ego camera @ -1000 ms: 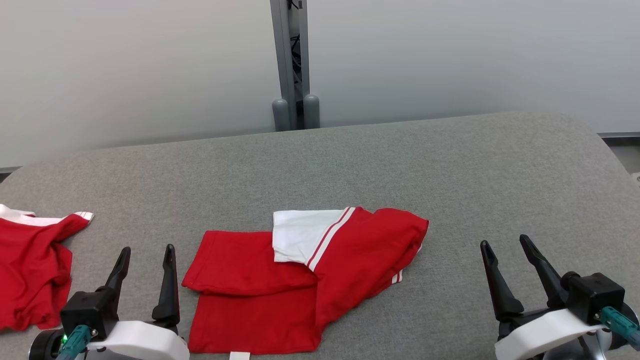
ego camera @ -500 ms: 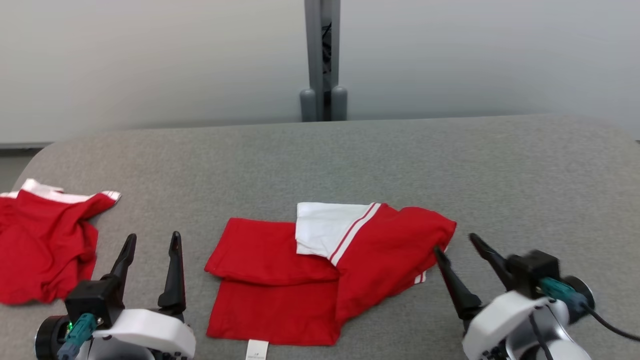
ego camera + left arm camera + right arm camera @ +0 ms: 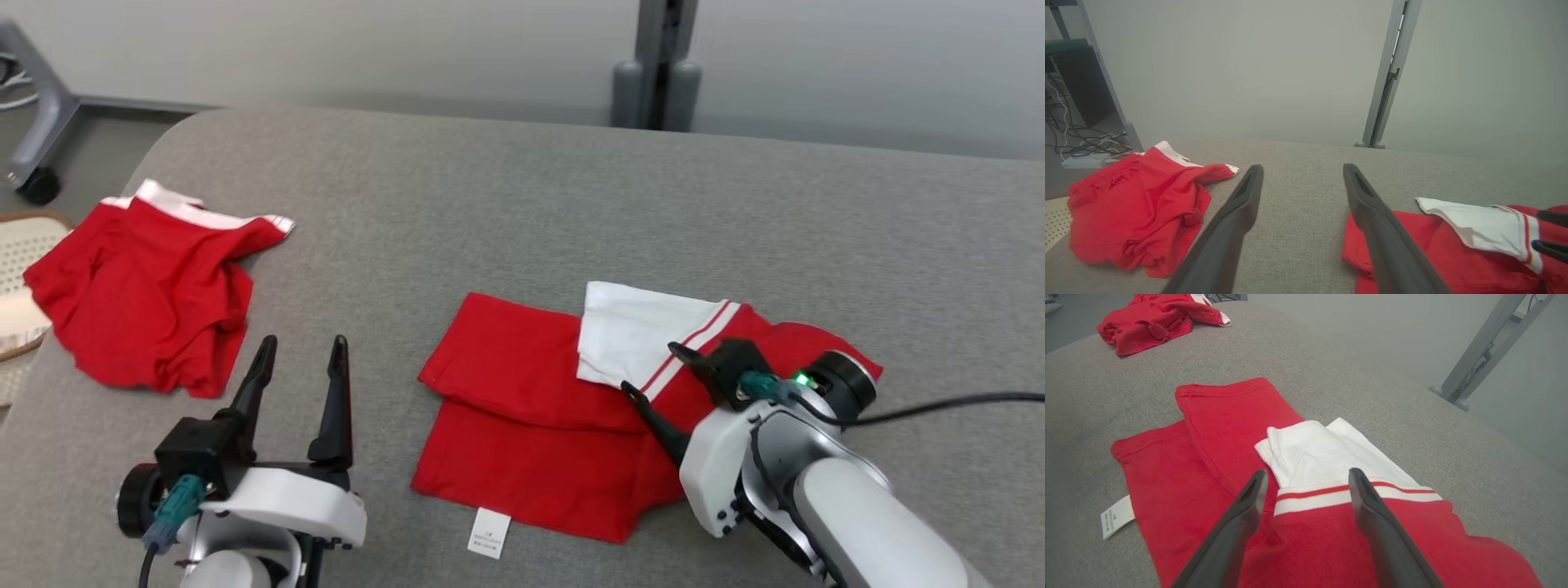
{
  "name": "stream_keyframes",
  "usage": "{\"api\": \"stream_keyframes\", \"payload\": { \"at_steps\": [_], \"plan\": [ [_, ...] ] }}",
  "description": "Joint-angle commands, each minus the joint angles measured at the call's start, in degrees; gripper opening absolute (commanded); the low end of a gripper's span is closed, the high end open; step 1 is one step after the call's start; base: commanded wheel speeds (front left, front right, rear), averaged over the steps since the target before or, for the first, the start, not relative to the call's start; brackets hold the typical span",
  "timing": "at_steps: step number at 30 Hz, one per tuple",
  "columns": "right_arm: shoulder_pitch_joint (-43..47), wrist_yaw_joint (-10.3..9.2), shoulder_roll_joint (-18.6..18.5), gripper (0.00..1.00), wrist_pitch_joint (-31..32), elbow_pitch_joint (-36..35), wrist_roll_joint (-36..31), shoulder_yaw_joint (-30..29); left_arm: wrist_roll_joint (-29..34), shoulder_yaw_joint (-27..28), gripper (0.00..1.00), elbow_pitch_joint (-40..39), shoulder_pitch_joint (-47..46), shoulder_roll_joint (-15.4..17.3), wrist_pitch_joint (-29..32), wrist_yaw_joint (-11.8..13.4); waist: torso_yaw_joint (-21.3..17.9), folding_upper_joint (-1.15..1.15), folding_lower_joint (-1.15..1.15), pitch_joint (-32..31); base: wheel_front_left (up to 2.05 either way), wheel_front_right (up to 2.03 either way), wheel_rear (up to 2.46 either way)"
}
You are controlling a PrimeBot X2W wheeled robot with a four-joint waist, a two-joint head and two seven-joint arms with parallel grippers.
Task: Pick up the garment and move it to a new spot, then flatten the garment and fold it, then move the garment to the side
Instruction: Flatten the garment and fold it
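Observation:
A folded red garment (image 3: 506, 384) with a white, red-striped band (image 3: 629, 331) lies flat at the middle of the grey table (image 3: 490, 204). My right gripper (image 3: 651, 367) hovers open over its right half, fingers pointing left across the stripe. In the right wrist view the gripper (image 3: 1308, 473) straddles the white band (image 3: 1310, 453) on the garment (image 3: 1224, 416), holding nothing. My left gripper (image 3: 304, 343) stands open over bare table left of the garment. The left wrist view shows that gripper (image 3: 1303, 167) with the garment (image 3: 1453, 261) at its lower right.
A second red garment (image 3: 147, 302) lies crumpled near the table's left end, also seen as a heap (image 3: 1139, 204) (image 3: 1151, 322). A white label (image 3: 490, 532) sticks out at the folded garment's near edge. A grey post (image 3: 657, 65) stands behind the table; a pale woven thing (image 3: 20, 245) sits off its left edge.
The camera has swung left and down. My right gripper has come in from the table's right side to hover over the folded garment's right half. The left gripper has shifted slightly left.

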Motion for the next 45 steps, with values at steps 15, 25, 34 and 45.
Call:
{"api": "stream_keyframes", "payload": {
  "at_steps": [15, 25, 34, 45],
  "plan": [
    [-10.77, -0.01, -2.21, 0.0, 1.05, 12.39, 2.04, 6.28, -0.8, -1.93, 1.0, 6.81, -5.6, -3.79, -3.79, -3.11, 4.08, 0.0, 0.0, 3.17, 0.0, 0.0, 0.0],
    [-1.93, -0.01, 1.61, 0.0, -7.37, 6.95, 4.78, -10.27, -0.88, -1.12, 1.0, 7.19, -3.99, -2.29, -4.17, -2.7, -0.05, 0.0, 0.0, 1.12, 0.0, 0.0, 0.0],
    [12.61, 0.0, 7.05, 0.0, -13.58, -3.08, 12.76, -22.39, -0.47, -0.61, 1.0, 5.06, -2.9, -0.01, -2.62, -1.59, -5.55, 0.0, 0.0, 0.18, 0.0, 0.0, 0.0],
    [23.06, 0.0, 8.05, 1.0, -19.28, -0.77, 30.6, -20.87, -0.7, -0.85, 1.0, 3.22, -1.19, 1.71, -0.58, -0.72, -9.45, 0.0, 0.0, -2.05, 0.0, 0.0, 0.0]
  ]
}}
